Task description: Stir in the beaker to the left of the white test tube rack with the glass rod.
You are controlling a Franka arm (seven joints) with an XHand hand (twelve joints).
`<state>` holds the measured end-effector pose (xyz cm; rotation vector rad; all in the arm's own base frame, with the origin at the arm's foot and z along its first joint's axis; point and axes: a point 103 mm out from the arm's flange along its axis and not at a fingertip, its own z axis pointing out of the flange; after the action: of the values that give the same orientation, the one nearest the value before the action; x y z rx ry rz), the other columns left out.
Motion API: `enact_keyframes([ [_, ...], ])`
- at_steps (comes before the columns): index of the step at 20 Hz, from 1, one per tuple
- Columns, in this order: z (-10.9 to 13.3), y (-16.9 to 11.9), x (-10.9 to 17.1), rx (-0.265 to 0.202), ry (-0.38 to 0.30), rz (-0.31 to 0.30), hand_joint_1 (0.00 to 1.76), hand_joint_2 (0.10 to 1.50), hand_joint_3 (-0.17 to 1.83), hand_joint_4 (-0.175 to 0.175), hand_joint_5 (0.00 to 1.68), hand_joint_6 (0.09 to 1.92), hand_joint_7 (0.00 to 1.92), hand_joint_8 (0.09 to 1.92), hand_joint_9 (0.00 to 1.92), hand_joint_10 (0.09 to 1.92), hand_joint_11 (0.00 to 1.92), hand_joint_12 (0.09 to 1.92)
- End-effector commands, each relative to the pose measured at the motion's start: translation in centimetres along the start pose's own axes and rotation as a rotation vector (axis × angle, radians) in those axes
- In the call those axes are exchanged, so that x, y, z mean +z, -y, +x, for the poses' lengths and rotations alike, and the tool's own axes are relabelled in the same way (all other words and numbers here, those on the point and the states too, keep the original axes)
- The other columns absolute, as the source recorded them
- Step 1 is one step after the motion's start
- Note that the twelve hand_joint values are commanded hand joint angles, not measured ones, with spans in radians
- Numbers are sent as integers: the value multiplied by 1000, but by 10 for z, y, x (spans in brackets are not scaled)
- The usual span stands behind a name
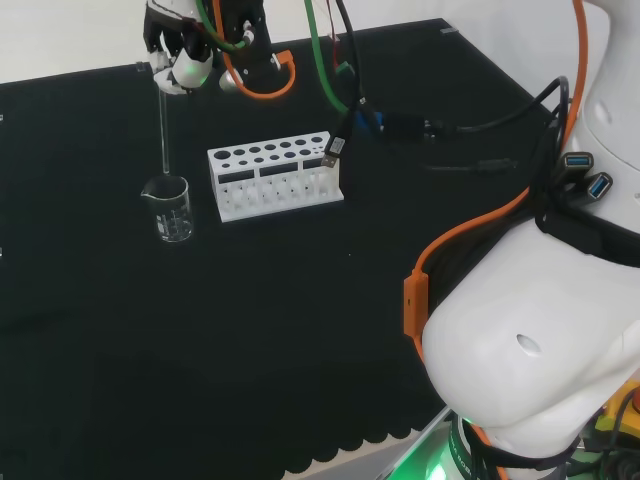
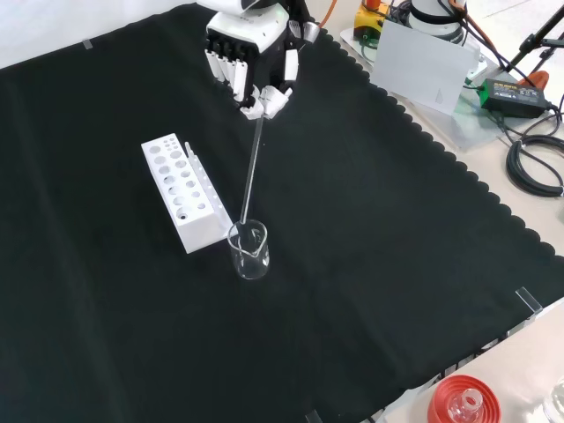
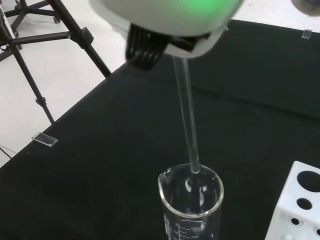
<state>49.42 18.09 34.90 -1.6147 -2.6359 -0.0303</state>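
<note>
Laboratory bench setting — a black cloth [image 2: 370,264] carries a glass beaker [image 2: 249,250], with a white test tube rack [image 2: 181,191] at its 10 o'clock — and a red ribbed flask stand [image 2: 463,401] at the cloth's 5 o'clock edge.

At the far left, the hand [image 1: 178,55] pinches the top of the glass rod [image 1: 163,125], which hangs almost upright with its lower end just above the beaker [image 1: 168,208] (clear glass, standing just left of the white test tube rack [image 1: 275,176]) on the black-clothed tabletop [image 1: 250,330].
</note>
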Motion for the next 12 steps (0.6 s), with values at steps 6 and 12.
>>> enact_keyframes([
  [6,14,-12,14,-30,-21,17,1204,640,779,-175,1178,883,1580,596,1787,332,1689,549],
  [12,10,-18,27,-43,-38,29,1204,640,780,-175,1179,883,1581,594,1787,331,1689,549],
])
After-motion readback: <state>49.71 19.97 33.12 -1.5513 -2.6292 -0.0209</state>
